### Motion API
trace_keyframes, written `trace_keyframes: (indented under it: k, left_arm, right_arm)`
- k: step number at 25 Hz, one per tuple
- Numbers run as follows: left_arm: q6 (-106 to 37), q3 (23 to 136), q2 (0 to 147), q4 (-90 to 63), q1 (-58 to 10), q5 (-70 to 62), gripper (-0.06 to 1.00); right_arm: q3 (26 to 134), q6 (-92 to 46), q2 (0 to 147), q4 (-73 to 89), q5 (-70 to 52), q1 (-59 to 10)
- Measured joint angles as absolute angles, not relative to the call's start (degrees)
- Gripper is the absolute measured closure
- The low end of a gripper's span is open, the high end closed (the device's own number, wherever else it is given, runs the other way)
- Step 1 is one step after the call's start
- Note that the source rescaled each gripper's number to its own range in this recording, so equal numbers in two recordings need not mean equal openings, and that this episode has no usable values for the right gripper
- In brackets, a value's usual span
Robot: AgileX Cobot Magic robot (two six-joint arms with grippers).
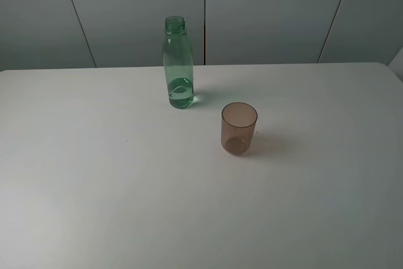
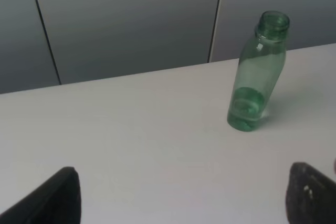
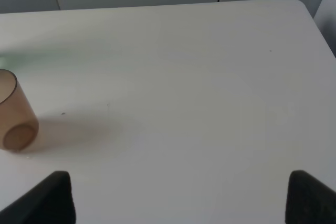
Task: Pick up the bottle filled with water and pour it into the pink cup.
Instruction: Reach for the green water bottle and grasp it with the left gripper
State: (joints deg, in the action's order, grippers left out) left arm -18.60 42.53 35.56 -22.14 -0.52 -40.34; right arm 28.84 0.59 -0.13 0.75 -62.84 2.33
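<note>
White matte bench: it carries both task items, with grey wall panels behind it.

Green-tinted clear bottle: this is your landmark. It stands upright on the bench with its long axis vertical and its threaded neck uncapped. A shallow pool of water sits in the base.

Brownish-pink cup: it stands upright, mouth up, near the bottle but not touching it. In the high view you see it on the bottle's right, on the side toward the camera.

Left end effector: released. Its two dark fingertips are spread wide with nothing between them. The bottle stands ahead of it, past the fingertips and off-centre toward one finger, and your wrist camera sees it whole.

Right end effector: also released, fingers wide apart and empty. Its camera shows the cup at the frame edge and does not show the bottle.

Note for your next move: the left arm looks better placed for the bottle. An upright body suggests a level, side-on approach, with the fingers closing across the bottle's width.
</note>
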Motion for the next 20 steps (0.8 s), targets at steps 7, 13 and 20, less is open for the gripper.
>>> trace_keyframes:
  k: [7,13,20]
  left_arm:
    - [-20.1,42.9,51.7,-21.4,-10.5,-30.1,-0.06]
    - [-21.1,42.9,65.4,-20.3,-20.8,-20.9,-0.06]
    - [-14.4,42.9,81.8,-14.3,-22.5,-15.3,-0.06]
  right_arm:
    - [28.8,0.6,-0.1,0.7,-62.8,2.3]
    - [28.8,0.6,-0.1,0.7,-62.8,2.3]
    - [28.8,0.6,-0.1,0.7,-62.8,2.3]
